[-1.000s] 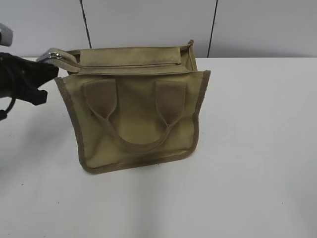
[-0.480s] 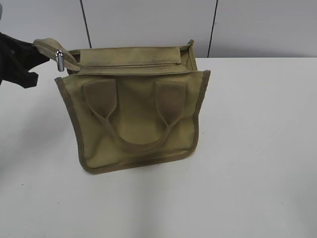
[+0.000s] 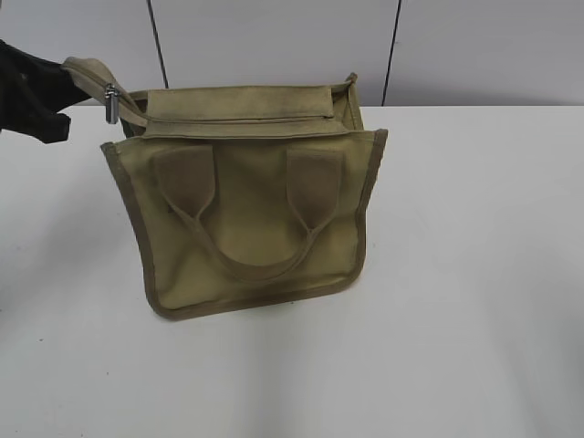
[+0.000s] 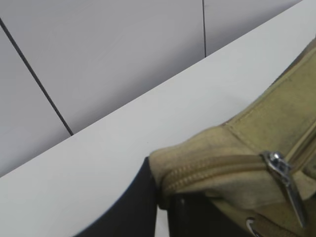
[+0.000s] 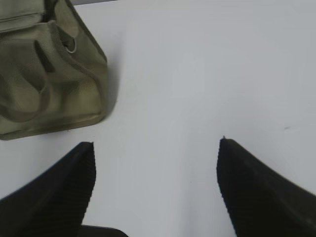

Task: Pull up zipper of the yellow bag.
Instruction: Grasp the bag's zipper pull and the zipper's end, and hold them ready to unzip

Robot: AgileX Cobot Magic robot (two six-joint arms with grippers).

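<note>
The yellow bag (image 3: 246,210) stands on the white table, its handle side facing me. The zipper (image 3: 246,119) runs across its top. The zipper's tail (image 3: 89,73) sticks out past the bag's upper left corner, with the silver slider and pull tab (image 3: 110,101) hanging on it. My left gripper (image 3: 57,102) is shut on the end of that tail and holds it raised to the left. The left wrist view shows the tail (image 4: 202,165) pinched between the jaws (image 4: 163,200), with the slider (image 4: 277,165) just beyond. My right gripper (image 5: 155,148) is open and empty over bare table, to the right of the bag (image 5: 44,74).
The white table (image 3: 456,274) stretches to the right and in front of the bag. A grey panelled wall (image 3: 274,41) stands right behind the bag and the table's back edge.
My left gripper has lifted the zipper tail up and slightly left. The pull tab, which lay flat by the jaws, now hangs down. The bag has not moved.
</note>
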